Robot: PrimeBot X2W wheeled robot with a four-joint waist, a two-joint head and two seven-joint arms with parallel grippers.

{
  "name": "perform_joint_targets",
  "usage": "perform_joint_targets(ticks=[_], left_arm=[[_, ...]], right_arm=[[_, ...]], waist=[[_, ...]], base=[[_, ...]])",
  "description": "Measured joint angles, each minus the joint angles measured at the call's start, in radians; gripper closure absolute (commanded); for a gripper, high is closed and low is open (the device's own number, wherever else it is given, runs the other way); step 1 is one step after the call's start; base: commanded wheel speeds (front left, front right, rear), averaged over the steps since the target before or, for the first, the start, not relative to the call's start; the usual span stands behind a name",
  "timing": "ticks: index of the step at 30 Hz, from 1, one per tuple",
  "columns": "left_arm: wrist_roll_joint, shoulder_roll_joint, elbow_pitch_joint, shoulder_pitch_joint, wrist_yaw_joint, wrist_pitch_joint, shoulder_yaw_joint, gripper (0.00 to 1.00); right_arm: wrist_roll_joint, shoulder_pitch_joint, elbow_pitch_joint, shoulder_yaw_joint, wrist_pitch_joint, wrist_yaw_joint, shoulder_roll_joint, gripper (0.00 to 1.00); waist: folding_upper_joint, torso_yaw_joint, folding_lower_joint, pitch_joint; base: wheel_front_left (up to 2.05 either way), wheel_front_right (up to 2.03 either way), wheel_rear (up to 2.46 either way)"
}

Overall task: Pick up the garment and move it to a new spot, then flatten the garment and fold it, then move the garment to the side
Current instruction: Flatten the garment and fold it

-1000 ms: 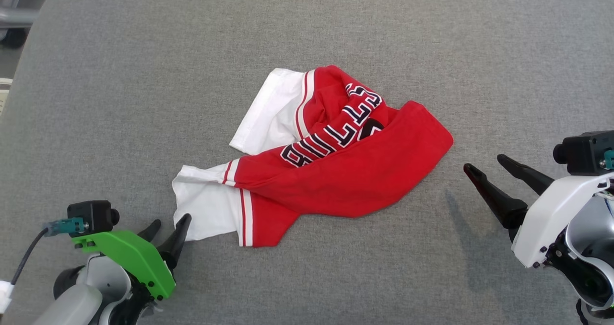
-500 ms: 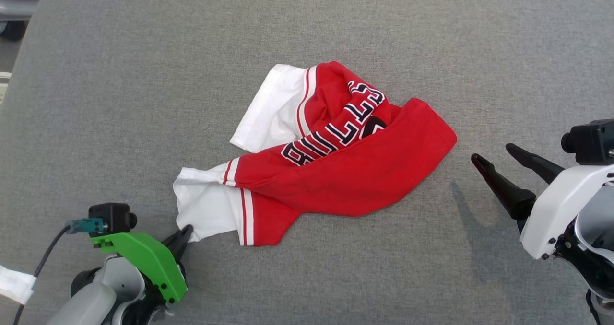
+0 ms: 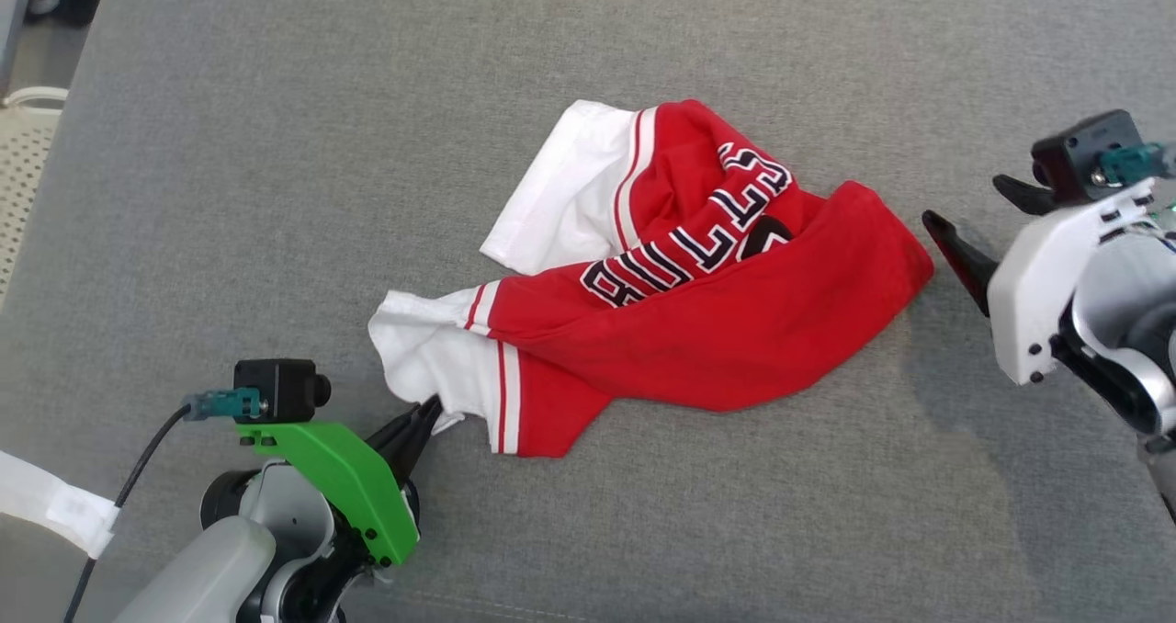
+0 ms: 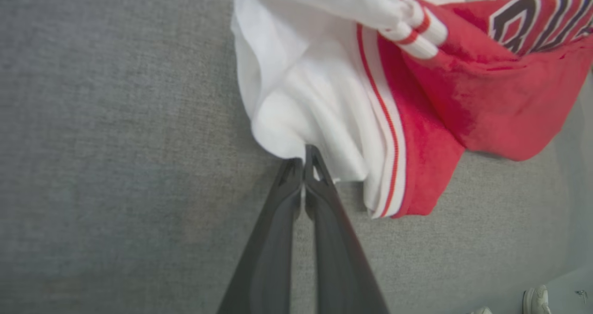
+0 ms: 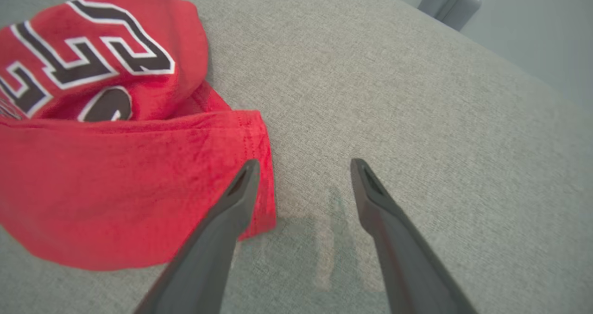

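A: The left gripper (image 3: pixel 430 412): what has it got?

B: Its two fingers are pressed together on the white edge of the garment (image 3: pixel 717 329), at the end that lies toward the robot's left. In the left wrist view the white cloth bunches up right at the fingertips (image 4: pixel 289 184).

A: And the garment itself?

B: It lies crumpled near the middle of the grey tabletop (image 3: pixel 276 145). It is mostly red, with white sleeve ends and thin red and white stripes where the colours meet. Dark lettering (image 3: pixel 698 246) with white outlines runs slantwise across a fold on top. One white part sticks out on the far side, and another reaches down to the closed left gripper.

A: What about the right gripper (image 3: pixel 962 199)?

B: It stands open, fingers spread, just beside the red end of the garment on the robot's right. In the right wrist view one finger (image 5: pixel 231 203) overlaps the stitched red hem, while the other is over bare tabletop. I cannot tell whether that finger touches the cloth.

A: Does any of the garment hang off the edge?

B: No, all of it rests on the tabletop.
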Motion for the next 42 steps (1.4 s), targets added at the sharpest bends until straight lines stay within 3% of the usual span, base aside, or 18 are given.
perform_joint_targets(ticks=[7,14,15,16,17,18,23,26,33,42], left_arm=[[0.026,0.003,-0.063,-0.009,0.024,-0.026,0.011,1.0],[0.024,0.013,-0.076,0.006,0.037,-0.039,0.026,1.0],[0.022,0.013,-0.08,0.006,0.037,-0.039,0.028,1.0],[0.021,0.014,-0.08,0.006,0.038,-0.039,0.029,1.0],[0.021,0.016,-0.081,0.006,0.041,-0.039,0.03,1.0],[0.021,0.016,-0.081,0.006,0.042,-0.04,0.032,1.0],[0.021,0.032,-0.094,0.009,0.056,-0.072,0.062,1.0],[0.021,0.053,-0.132,0.022,0.077,-0.116,0.108,1.0],[0.012,0.124,-0.29,0.093,0.14,-0.192,0.204,1.0],[0.0,0.182,-0.426,0.207,0.209,-0.273,0.303,1.0]], right_arm=[[0.12,-0.159,0.19,0.176,0.041,0.0,-0.039,0.0],[0.172,-0.202,0.27,0.242,-0.016,0.0,-0.059,0.0],[0.176,-0.219,0.298,0.254,-0.042,0.0,-0.059,0.07],[0.176,-0.226,0.312,0.268,-0.049,0.0,-0.06,0.51],[0.176,-0.232,0.32,0.283,-0.058,0.0,-0.061,0.82],[0.18,-0.239,0.327,0.292,-0.074,0.0,-0.061,1.0],[0.193,-0.257,0.305,0.292,-0.193,0.0,-0.081,1.0],[0.191,-0.247,0.222,0.216,-0.272,0.0,-0.123,1.0],[0.202,0.02,-0.052,0.03,-0.343,0.0,-0.143,1.0],[0.128,0.388,-0.233,-0.084,-0.459,0.0,0.006,1.0]], waist=[[0.0,0.064,0.0,0.023],[0.0,0.097,0.0,0.033],[0.0,0.097,0.0,0.036],[0.0,0.097,0.0,0.038],[0.0,0.096,0.0,0.039],[0.0,0.095,0.0,0.041],[0.0,0.081,0.0,0.036],[0.0,0.074,0.0,0.02],[0.0,0.032,0.0,-0.003],[0.0,-0.037,0.0,0.016]], base=[[0.0,0.0,0.0],[0.0,0.0,0.0],[0.0,0.0,0.0],[0.0,0.0,0.0],[0.0,0.0,0.0],[0.0,0.0,0.0],[0.0,0.0,0.0],[0.0,0.0,0.0],[0.0,0.0,0.0],[0.0,0.0,0.0]])
